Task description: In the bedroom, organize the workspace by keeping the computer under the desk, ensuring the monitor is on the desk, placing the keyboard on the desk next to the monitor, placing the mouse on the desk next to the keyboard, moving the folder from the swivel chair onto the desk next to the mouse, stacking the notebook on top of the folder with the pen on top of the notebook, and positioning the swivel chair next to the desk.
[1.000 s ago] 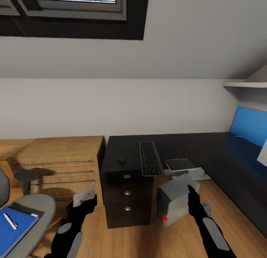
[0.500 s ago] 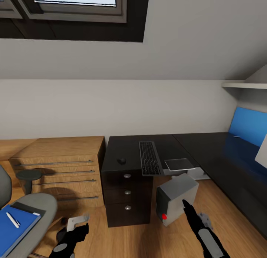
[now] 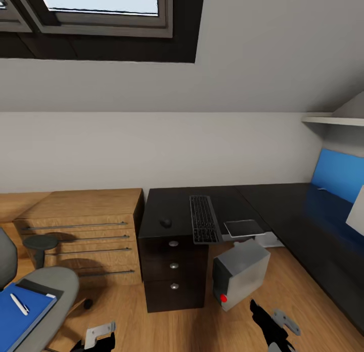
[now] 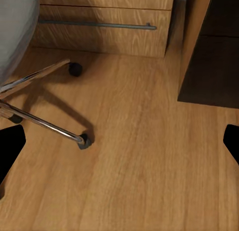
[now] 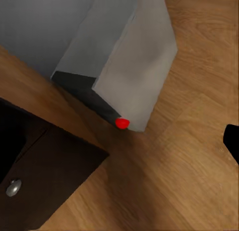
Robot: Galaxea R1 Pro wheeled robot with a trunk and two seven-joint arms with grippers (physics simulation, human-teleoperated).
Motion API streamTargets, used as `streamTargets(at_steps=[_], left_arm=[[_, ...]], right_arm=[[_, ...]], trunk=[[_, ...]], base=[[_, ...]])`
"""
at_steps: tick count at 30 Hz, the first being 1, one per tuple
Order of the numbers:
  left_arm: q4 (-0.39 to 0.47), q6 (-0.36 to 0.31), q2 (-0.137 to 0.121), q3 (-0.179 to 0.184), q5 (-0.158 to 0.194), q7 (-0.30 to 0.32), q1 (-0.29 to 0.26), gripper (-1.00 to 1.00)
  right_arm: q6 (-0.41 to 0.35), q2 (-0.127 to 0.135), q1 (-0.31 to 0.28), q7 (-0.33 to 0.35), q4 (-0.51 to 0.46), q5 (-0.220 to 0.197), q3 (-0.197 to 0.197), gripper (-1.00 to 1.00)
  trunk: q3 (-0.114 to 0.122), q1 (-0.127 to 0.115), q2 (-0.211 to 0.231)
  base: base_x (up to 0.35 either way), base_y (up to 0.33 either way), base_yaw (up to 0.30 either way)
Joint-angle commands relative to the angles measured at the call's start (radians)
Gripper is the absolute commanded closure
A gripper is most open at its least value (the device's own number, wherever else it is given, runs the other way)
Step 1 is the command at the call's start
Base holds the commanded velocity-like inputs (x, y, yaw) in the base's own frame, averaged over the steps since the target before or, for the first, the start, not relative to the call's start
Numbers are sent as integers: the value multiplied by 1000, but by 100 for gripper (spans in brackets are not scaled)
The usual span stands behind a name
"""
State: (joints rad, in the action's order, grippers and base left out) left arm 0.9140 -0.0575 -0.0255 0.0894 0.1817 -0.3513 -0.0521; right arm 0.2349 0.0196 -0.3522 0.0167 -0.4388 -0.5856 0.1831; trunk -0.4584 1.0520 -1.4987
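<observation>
The black desk (image 3: 177, 210) stands against the grey wall and bends along the right side of the room. On top of it lie the long black keyboard (image 3: 203, 219) and, a little to its left, the small black mouse (image 3: 165, 223). They are near each other but not touching. Just to the right of the keyboard lies a flat dark thing (image 3: 244, 227) with a pale edge; it is too small to tell what it is. The desk has three drawers with round silver knobs. The silver-grey computer (image 3: 240, 273) sits on the wooden floor (image 3: 202, 326) beside the drawers, turned at a slant, with its red button low on the front. It is out in the open, not tucked under the desk. At the left is the grey chair (image 3: 43, 291). The blue folder (image 3: 20, 316) lies on its seat, and the white pen (image 3: 19, 304) lies on top of the folder. A dark flat thing, maybe the notebook (image 3: 38, 287), pokes out at the folder's far edge. Behind the chair is a wooden chest of drawers (image 3: 83, 230). The left gripper (image 4: 119, 151) hangs over bare floor near a chair leg, its fingers spread wide with nothing between them. The right gripper (image 3: 275, 324) is low near the computer, not touching it; I cannot tell if its fingers are spread or pressed together.
</observation>
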Motion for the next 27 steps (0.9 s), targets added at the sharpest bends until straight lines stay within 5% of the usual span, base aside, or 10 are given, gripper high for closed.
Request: streamTargets(at_steps=[1,3,8,18,27], left_arm=[[-18,20,-1,6,7,-9,0,-100],[-70,81,0,7,7,-8,0,-100],[-141,166,1,7,7,-7,0,-100],[-186,210,1,8,6,-10,0,-100],[-190,212,2,9,6,-11,0,-100]], right_arm=[[39,-1,-1,2,21,1,-2,-100],[133,-3,-1,2,84,22,-4,-100],[233,-6,-1,2,184,38,-6,-100],[273,-40,-1,4,226,49,-11,-100],[276,-54,-1,4,233,85,-65,-100]], trunk=[[2,-4,7],[8,-12,21],[24,-31,56],[55,-69,126],[84,-104,189]], base=[[0,0,0],[0,0,0],[0,0,0],[0,0,0],[0,0,0]])
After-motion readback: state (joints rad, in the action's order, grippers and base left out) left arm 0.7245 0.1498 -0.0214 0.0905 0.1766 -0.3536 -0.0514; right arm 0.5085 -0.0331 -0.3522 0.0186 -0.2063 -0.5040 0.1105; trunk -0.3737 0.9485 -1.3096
